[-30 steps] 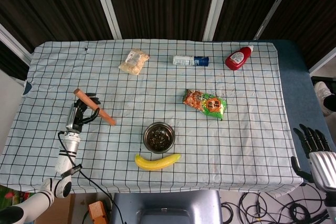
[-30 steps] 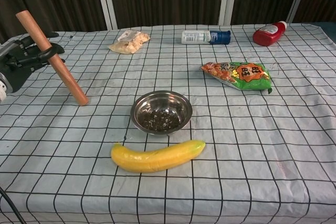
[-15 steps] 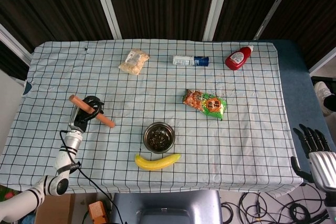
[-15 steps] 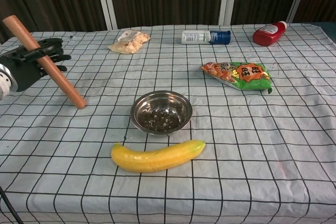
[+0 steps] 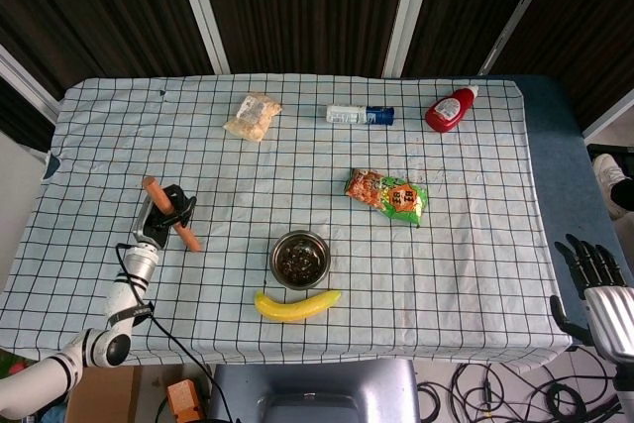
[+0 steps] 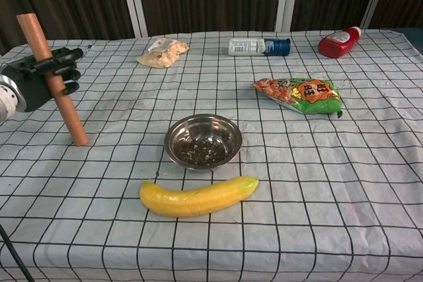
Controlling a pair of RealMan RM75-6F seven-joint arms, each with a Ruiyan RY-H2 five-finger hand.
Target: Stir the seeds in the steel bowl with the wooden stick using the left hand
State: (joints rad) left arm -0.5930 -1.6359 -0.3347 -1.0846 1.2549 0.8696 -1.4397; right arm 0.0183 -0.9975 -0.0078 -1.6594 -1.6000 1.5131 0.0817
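My left hand [image 6: 41, 79] [image 5: 163, 212] grips the wooden stick [image 6: 51, 77] [image 5: 170, 213] near its far half, above the left part of the table. The stick is held nearly level above the cloth. The steel bowl [image 6: 203, 141] [image 5: 300, 258] with dark seeds in its bottom sits near the front middle, well to the right of the stick. My right hand [image 5: 596, 282] hangs beyond the table's front right corner, holding nothing, fingers apart.
A yellow banana [image 6: 197, 196] lies just in front of the bowl. A snack bag [image 6: 299, 93] lies to the bowl's right rear. At the back sit a small packet [image 6: 162, 51], a lying white bottle [image 6: 258, 46] and a red ketchup bottle [image 6: 339, 41].
The left hand has turned the stick a little, to point more toward the front. The stick's near end swung left, away from the bowl. The right hand has stayed still.
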